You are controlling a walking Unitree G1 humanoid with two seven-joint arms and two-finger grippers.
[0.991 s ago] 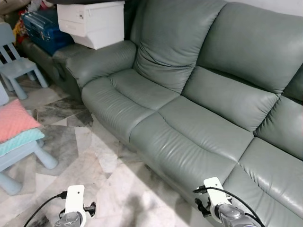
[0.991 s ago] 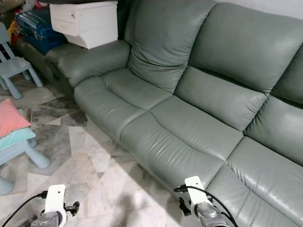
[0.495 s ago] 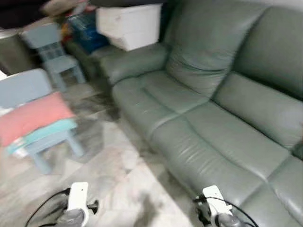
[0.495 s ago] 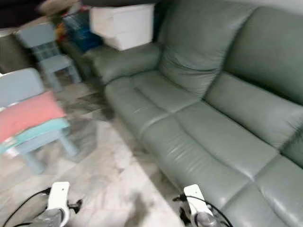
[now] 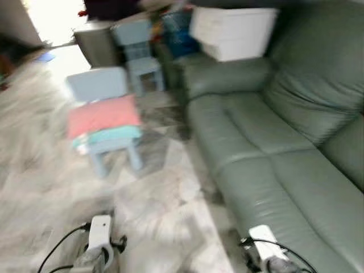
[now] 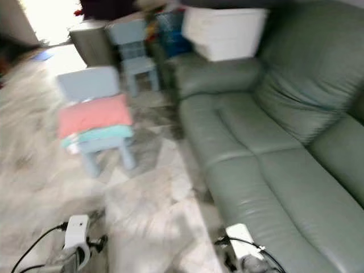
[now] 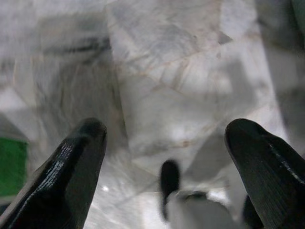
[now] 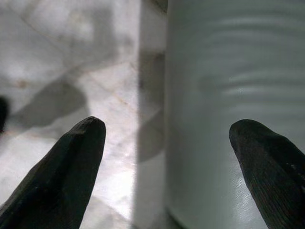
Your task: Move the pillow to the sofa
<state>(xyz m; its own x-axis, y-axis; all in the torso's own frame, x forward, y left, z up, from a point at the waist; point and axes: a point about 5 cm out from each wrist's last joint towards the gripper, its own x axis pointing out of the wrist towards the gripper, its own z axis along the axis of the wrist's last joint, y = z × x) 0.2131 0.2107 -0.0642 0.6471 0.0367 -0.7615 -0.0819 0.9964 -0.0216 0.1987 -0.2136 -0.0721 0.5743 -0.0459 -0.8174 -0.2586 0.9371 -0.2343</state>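
A pink pillow (image 5: 104, 115) lies on a teal cushion (image 5: 109, 135) on a small light-blue chair (image 5: 96, 85), out on the marble floor to the left of the grey-green sofa (image 5: 273, 148). Both arms hang low at the bottom of the head views. My left gripper (image 7: 164, 138) is open above the marble floor. My right gripper (image 8: 167, 138) is open too, over the floor at the sofa's front edge (image 8: 224, 105). The head views are blurred.
A second light-blue chair (image 5: 138, 48) stands further back. A white box (image 5: 234, 31) sits on the sofa's armrest, with a blue crate (image 5: 179, 31) behind it. A bright doorway (image 5: 51, 23) lies at the far left. Marble floor (image 5: 159, 210) stretches between me and the chair.
The camera has swung to the left: the sofa has slid to the right of the picture and the chair with the pillow has come toward the middle. Both arms hang as before.
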